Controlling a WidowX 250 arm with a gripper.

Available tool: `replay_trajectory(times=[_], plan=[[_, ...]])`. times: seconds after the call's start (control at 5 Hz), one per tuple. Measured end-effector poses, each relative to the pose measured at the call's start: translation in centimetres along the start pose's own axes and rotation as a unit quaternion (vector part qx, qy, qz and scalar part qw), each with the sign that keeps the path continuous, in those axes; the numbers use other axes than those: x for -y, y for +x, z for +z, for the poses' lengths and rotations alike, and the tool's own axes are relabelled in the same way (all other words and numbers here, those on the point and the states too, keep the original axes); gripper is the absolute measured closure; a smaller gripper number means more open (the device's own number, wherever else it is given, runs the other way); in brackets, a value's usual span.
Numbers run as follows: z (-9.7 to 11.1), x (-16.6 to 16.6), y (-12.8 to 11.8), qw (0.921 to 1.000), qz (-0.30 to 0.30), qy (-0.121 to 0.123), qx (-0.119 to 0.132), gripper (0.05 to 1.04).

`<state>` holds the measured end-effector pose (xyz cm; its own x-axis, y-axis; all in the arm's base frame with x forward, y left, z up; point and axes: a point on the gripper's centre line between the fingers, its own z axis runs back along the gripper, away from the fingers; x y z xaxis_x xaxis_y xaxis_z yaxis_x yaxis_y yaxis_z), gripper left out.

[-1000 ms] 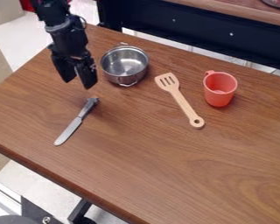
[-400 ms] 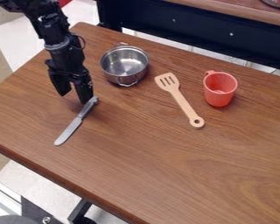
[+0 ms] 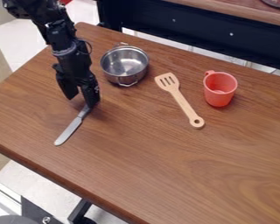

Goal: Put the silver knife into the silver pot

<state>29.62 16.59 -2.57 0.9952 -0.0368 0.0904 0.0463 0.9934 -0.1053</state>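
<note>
The black gripper hangs in the upper left of the frame, its fingers apart, one at the handle end of the silver knife. The knife lies on the wooden bench, blade slanting toward the lower left. The silver pot stands upright, up and right of the gripper.
</note>
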Motion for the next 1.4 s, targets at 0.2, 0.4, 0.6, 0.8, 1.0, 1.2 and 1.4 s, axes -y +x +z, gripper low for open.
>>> replay_trajectory(times=[0.2, 0.4, 0.6, 0.8, 1.0, 1.2, 1.4], plan=[[-0.2, 0.2, 0.1, 0.9998, 0.009, -0.016, 0.010, 0.086], [-0.6, 0.4, 0.0, 0.9997, 0.019, -0.010, 0.012, 0.086], [-1.4, 0.4, -0.4, 0.9998, 0.010, 0.015, 0.010, 0.086], [-1.5, 0.3, -0.5, 0.9996, 0.006, 0.025, 0.015, 0.086], [-1.6, 0.4, -0.6, 0.9996, 0.008, 0.022, 0.014, 0.128], [-1.6, 0.2, -0.4, 0.9996, 0.020, 0.004, 0.017, 0.400], [-1.7, -0.2, -0.5, 0.9996, 0.015, 0.015, 0.018, 0.703]])
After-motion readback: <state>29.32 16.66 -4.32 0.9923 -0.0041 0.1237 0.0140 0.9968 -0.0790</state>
